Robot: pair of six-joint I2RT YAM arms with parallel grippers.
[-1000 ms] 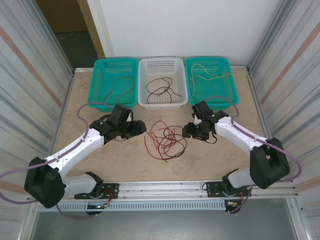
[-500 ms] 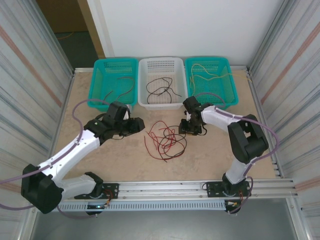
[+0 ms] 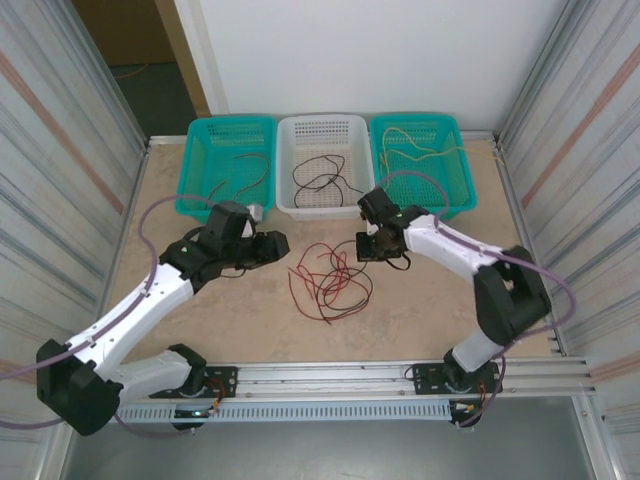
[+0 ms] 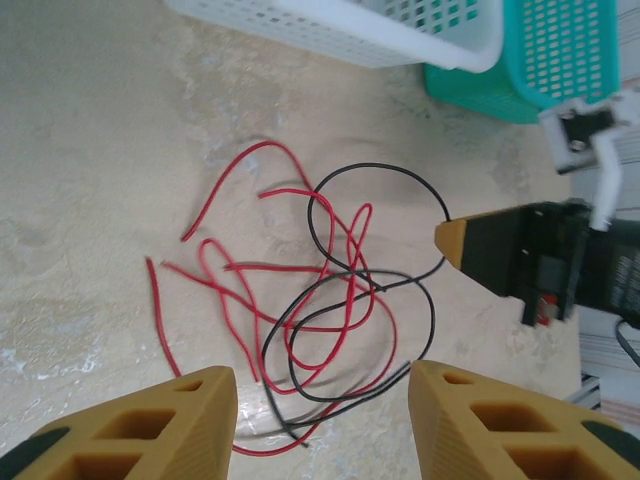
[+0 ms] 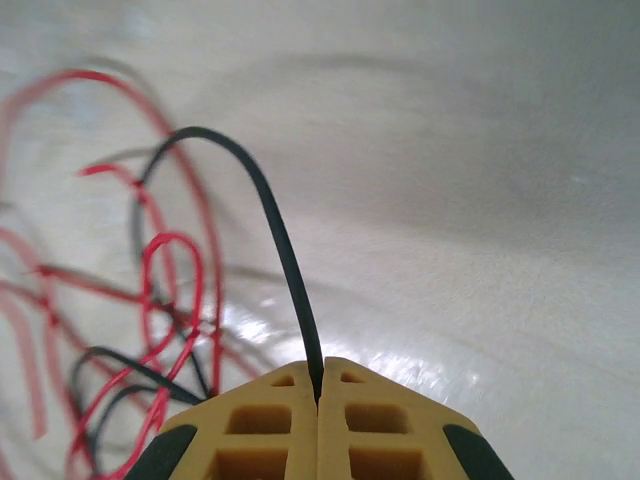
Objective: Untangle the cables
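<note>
- The tabletop [image 3: 200,310] carries three baskets along its far edge, with the work lying in its middle.
- The left teal basket [image 3: 228,124] holds thin dark wires, the white basket [image 3: 325,121] black ones, and the right teal basket [image 3: 420,121] yellow ones. I judge that freed wires are sorted by colour.
- Your left pincer [image 4: 320,385] stands spread and empty, just beside the heap's left side.
- Your right pincer [image 5: 318,395] is pressed together at the heap's right edge, with a wire nipped between its fingers.
- The cables [image 3: 330,280] lie as interlaced red and black loops on the tabletop, between the two pincers and near the white basket.
- The black cable [image 5: 280,240] rises in an arch from your right pincer and runs back into the red loops.
- Step in hand, by my judgement: the grasp is made and the extraction is not yet begun.
- The next move calls for a slow draw up and away to the right. Watch the red loops that cross the black one. If the heap drags along, bring your left pincer down to hold the red.
</note>
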